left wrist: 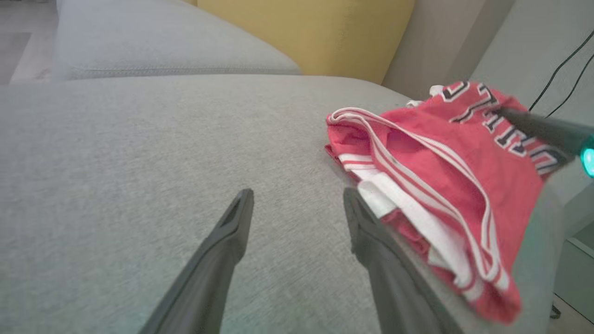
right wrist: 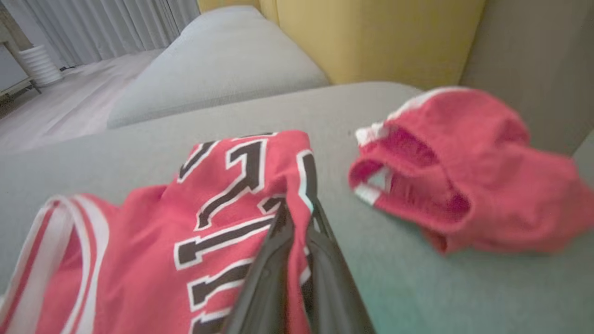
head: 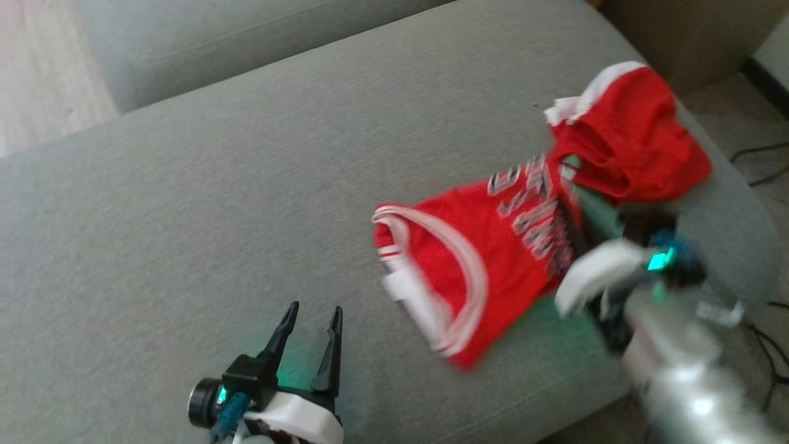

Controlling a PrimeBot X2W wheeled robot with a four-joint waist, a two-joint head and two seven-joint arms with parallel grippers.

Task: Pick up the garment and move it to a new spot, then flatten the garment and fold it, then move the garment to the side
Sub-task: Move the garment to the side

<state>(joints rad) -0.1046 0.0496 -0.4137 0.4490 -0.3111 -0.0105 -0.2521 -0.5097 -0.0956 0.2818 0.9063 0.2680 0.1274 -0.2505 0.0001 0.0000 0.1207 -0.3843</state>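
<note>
While your right tool (right wrist: 300, 209) pinches the red jersey (head: 474, 259) at centre right of the frame, lift it clear of the grey cushion (head: 203, 203) before carrying it toward your open left tool (head: 314, 313) at lower left.

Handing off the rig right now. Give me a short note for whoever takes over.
Left tool: open, empty, over the grey cushion.
Right tool: shut on the red jersey, pinching it by the lettering.
Jersey: crumpled near the cushion's right edge; a second red garment lies bunched just beyond it.
Done: grasp made.
Left: move the jersey to a new spot, flatten it, fold it, set it aside.
</note>
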